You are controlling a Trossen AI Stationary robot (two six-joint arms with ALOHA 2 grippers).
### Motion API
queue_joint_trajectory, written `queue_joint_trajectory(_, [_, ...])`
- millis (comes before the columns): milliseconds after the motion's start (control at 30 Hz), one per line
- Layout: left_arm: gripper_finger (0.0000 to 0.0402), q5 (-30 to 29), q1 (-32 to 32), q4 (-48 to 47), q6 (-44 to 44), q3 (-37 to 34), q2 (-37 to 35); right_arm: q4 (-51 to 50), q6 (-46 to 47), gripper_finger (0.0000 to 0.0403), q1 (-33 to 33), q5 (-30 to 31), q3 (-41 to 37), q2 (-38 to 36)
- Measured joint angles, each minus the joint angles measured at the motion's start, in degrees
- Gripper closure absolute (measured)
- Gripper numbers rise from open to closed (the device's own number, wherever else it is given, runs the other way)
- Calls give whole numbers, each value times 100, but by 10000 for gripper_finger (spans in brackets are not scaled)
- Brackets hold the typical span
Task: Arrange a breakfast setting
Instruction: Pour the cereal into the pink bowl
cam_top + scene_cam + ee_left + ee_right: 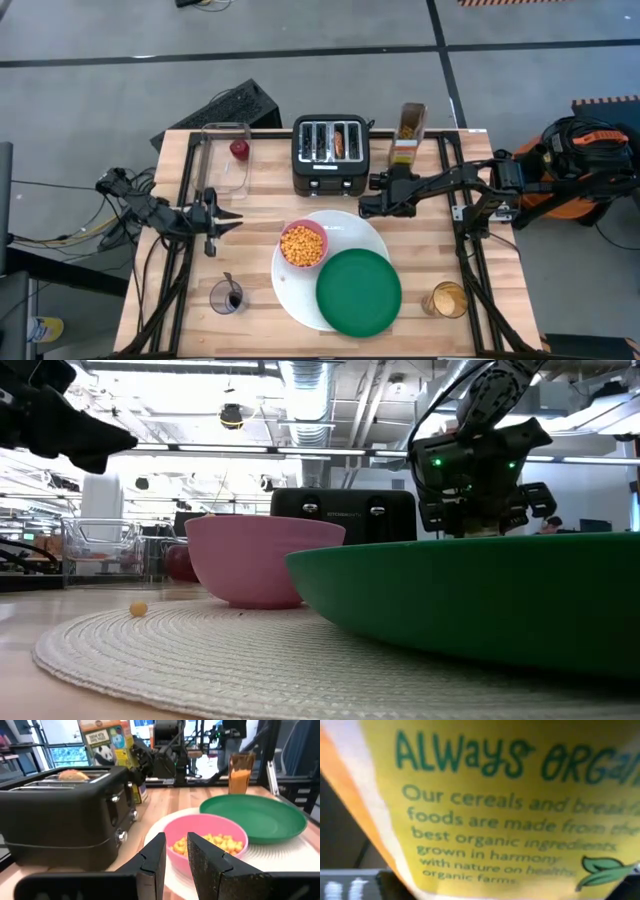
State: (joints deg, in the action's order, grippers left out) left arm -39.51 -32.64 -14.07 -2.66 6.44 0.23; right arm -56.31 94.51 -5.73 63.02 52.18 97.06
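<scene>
The left gripper [228, 218] hovers over the bare table [260, 200] left of the white placemat [290, 290]. Its jaws are nearly closed, with only a thin gap, and hold nothing. In the left wrist view the pink bowl [205, 832] with cereal [212, 842] lies straight ahead of the fingertips [159, 845], near but apart. The bowl sits on the placemat's upper left part, and the green plate [358, 292] covers its lower right part. The toaster [330, 155] stands just behind the placemat with a bagel [340, 143] in one slot.

The right gripper [372, 196] is beside the toaster's right side. Its jaws stand partly open around the cereal box [409, 135], whose yellow face fills the right wrist view; if they press it, one cannot tell.

The red fruit [239, 149] lies in the clear container [222, 160]. The spoon [229, 285] stands in a glass [227, 297] at the front left.
</scene>
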Motion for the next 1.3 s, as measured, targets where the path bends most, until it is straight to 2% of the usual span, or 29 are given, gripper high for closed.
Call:
queue_joint_trajectory(300, [333, -19, 0, -629, -4, 13, 0, -20, 11, 131, 10, 0, 0, 0])
queue_joint_trajectory(833, [333, -15, 0, -634, -2, 13, 9, -55, 18, 131, 11, -46, 1, 0])
queue_joint_trajectory(1033, [333, -13, 2, -634, -4, 11, 9, -300, 504, 131, -27, -177, 4, 0])
queue_joint_trajectory(1300, [333, -11, 2, -636, -2, 9, 9, -448, 553, 131, 80, -234, 4, 0])
